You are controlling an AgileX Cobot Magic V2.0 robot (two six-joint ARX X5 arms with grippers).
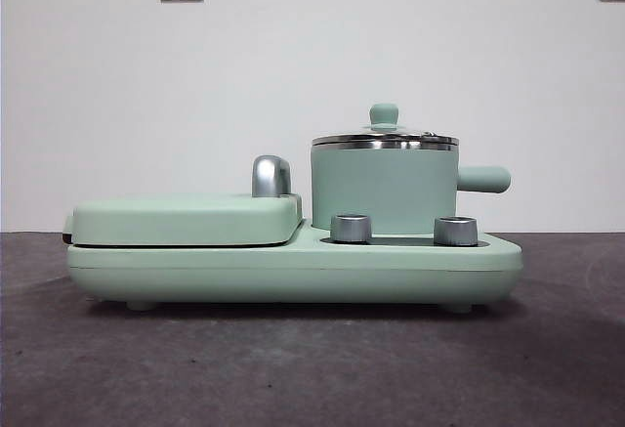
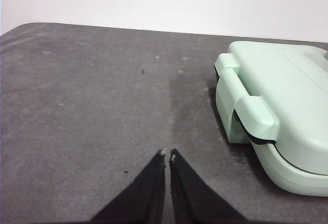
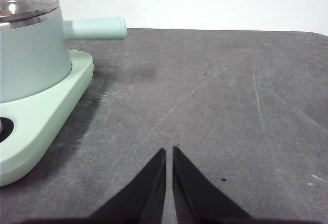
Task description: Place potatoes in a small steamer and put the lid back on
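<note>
Bench [image 1: 293, 368]: grey, scuffed, lying bare in front of a white wall [image 1: 293, 56].
Left gripper [image 2: 167, 155]: hovering over bare bench beside the griddle [image 2: 287, 116], fingers nearly touching, holding nothing.
Steamer [image 1: 384, 188]: sitting on the cooker base [image 1: 293, 269], lid [image 1: 385, 137] on.
Right gripper [image 3: 169, 152]: hovering over bare bench beside the base, fingers nearly touching, holding nothing.
Potato: showing nowhere.

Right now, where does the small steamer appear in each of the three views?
Front view: the small steamer stands right of centre on the green base, lid on.
Left wrist view: not in it.
Right wrist view: at the left edge.
Shared landmark: its side handle.
</note>
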